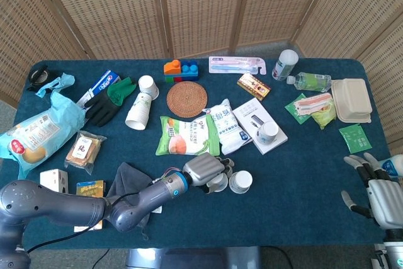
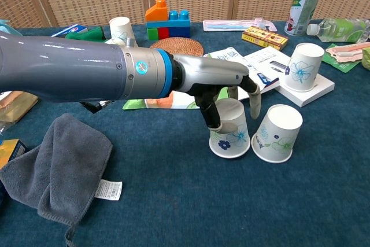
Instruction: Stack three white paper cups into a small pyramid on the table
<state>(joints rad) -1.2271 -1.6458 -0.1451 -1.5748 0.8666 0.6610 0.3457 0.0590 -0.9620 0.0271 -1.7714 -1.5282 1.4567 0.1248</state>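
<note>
My left hand (image 2: 224,84) grips an upside-down white paper cup (image 2: 231,131) with blue flowers from above, its rim down at the table. The same left hand (image 1: 204,169) and cup (image 1: 218,183) show near the front middle in the head view. Just to the right stands a second upside-down cup (image 2: 278,133), rims nearly touching; it is also the second cup (image 1: 240,181) in the head view. A third cup (image 2: 304,66) stands upside down on a white box (image 2: 315,89) further back right. My right hand (image 1: 383,194) hovers with fingers spread at the table's front right corner, holding nothing.
A grey cloth (image 2: 58,166) lies at the front left. Snack pouches (image 1: 186,135) and a booklet (image 1: 252,118) lie just behind the cups. Lying stacked cups (image 1: 140,110), a woven coaster (image 1: 187,97), toy blocks (image 2: 167,21) and bottles (image 2: 302,3) stand further back.
</note>
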